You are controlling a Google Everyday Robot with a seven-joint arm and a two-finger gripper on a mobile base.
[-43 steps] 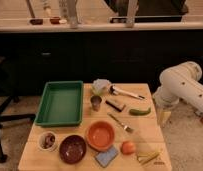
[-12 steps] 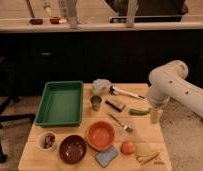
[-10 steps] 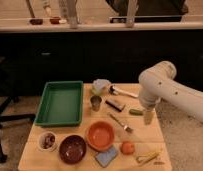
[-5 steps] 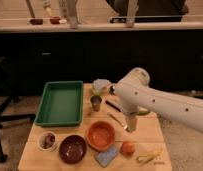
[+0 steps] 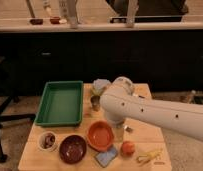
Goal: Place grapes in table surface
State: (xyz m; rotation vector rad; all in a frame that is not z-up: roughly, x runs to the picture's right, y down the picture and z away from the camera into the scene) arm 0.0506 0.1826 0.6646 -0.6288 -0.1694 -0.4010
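The grapes point(image 5: 48, 139) are a small dark cluster lying in a small white bowl point(image 5: 41, 145) at the front left of the light wooden table surface point(image 5: 82, 129). My white arm point(image 5: 155, 117) reaches in from the right across the middle of the table. The gripper point(image 5: 119, 131) hangs down from it just right of the orange bowl point(image 5: 100, 136), well to the right of the grapes and apart from them. The arm hides the back right part of the table.
A green tray point(image 5: 60, 102) fills the back left. A dark maroon bowl point(image 5: 72, 148) sits next to the grape bowl. A metal cup point(image 5: 95, 103), a pale cloth-like item point(image 5: 100, 86), an orange-red fruit point(image 5: 127, 148), a blue sponge point(image 5: 106, 156) and a yellow item point(image 5: 147, 157) also lie on the table.
The arm has swung left from the table's right side to over its middle, now covering the utensils at the back right. The objects on the table have not moved.
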